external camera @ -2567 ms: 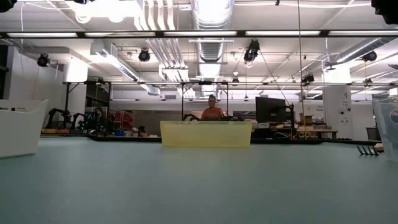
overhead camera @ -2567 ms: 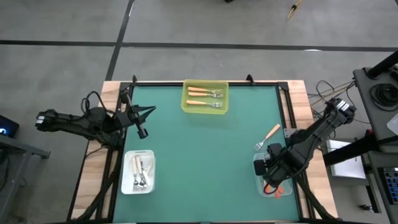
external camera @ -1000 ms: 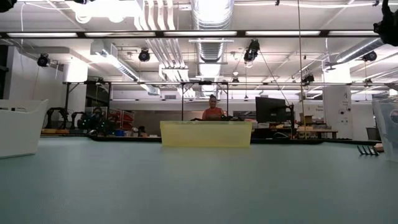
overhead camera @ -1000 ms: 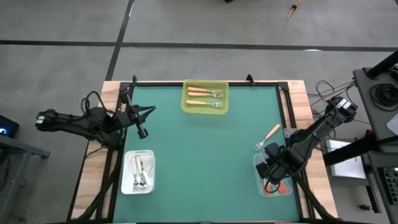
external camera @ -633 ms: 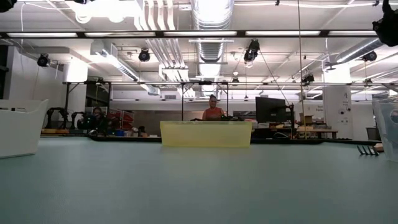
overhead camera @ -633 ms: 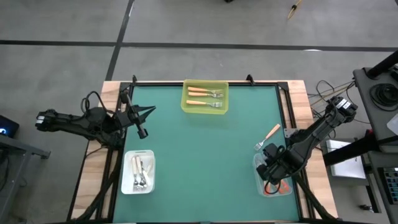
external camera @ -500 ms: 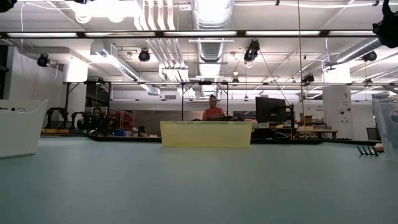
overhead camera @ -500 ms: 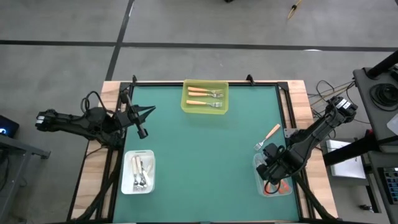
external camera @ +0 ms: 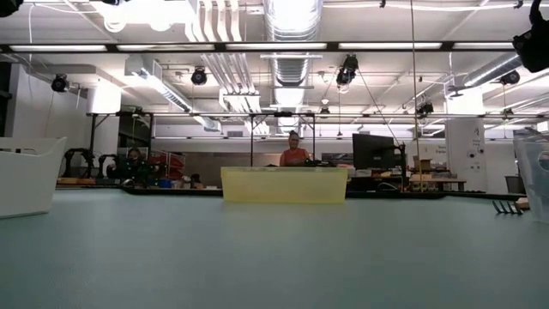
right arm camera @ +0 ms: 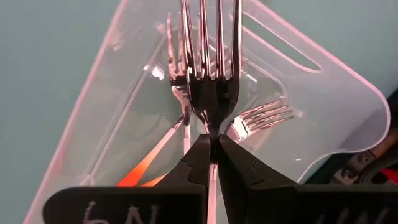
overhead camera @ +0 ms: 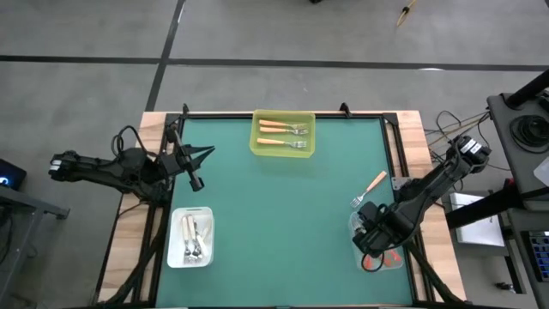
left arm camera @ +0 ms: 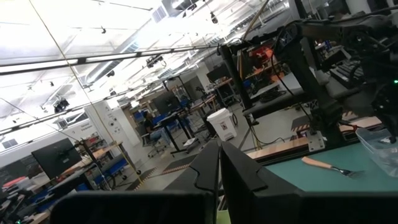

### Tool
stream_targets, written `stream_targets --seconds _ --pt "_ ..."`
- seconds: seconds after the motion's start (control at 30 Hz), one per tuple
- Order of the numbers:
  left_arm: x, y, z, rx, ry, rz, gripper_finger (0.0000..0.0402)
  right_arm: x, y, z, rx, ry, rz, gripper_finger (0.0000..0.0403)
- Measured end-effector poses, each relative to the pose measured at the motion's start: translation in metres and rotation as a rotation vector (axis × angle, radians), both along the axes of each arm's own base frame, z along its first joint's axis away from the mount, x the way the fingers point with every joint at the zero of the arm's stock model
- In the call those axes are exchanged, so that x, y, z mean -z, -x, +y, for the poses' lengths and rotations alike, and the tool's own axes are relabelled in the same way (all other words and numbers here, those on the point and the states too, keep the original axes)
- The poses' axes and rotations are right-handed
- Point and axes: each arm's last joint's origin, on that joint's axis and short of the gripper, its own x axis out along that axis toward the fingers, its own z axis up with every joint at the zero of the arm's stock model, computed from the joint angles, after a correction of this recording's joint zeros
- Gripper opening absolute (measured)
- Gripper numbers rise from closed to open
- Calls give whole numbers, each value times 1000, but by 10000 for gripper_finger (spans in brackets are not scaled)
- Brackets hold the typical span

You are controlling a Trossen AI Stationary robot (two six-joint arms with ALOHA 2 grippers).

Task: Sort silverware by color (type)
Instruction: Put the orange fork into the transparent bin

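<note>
Hovering over the clear plastic bin, the right gripper is pinching a shiny metal fork, having drifted slightly nearer; release seems imminent. The left gripper is waiting closed, empty.

Yellow bin, white bin, clear bin

Closed left tool above green table, orange-handled fork beyond.

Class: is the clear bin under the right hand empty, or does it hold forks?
Not empty: clear bin holds forks.
</note>
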Motion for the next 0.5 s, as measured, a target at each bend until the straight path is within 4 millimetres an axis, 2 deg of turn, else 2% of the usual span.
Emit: stream_targets --seconds 0.5 --pt "0 0 0 0 0 -2 0 3 -3 3 37 -10 -9 9"
